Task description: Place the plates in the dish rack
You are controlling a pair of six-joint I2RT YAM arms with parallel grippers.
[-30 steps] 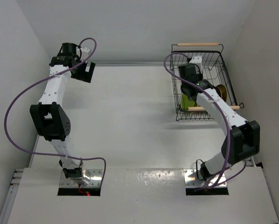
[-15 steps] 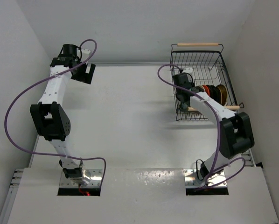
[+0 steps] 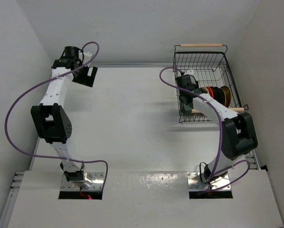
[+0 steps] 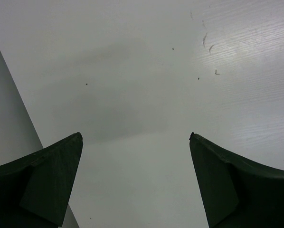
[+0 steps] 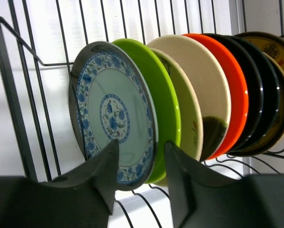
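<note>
Now the teal patterned plate [image 5: 111,111], upright, is being straddled at its rim by the right gripper [image 5: 141,143] (jaws narrowly parted, empty); the left gripper [image 4: 135,136] is being held wide-spread, far off.

Glossy glazed plates [image 5: 189,95], black metal-wire dish rack [image 3: 201,58], bare wooden handles [image 3: 201,45], smooth table [image 3: 132,118]

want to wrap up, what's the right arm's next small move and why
Probably draw the right gripper back, away from the dish rack: its jaws stand apart on either side of the rim of the teal plate, which stands racked beside the lime green plate.
</note>
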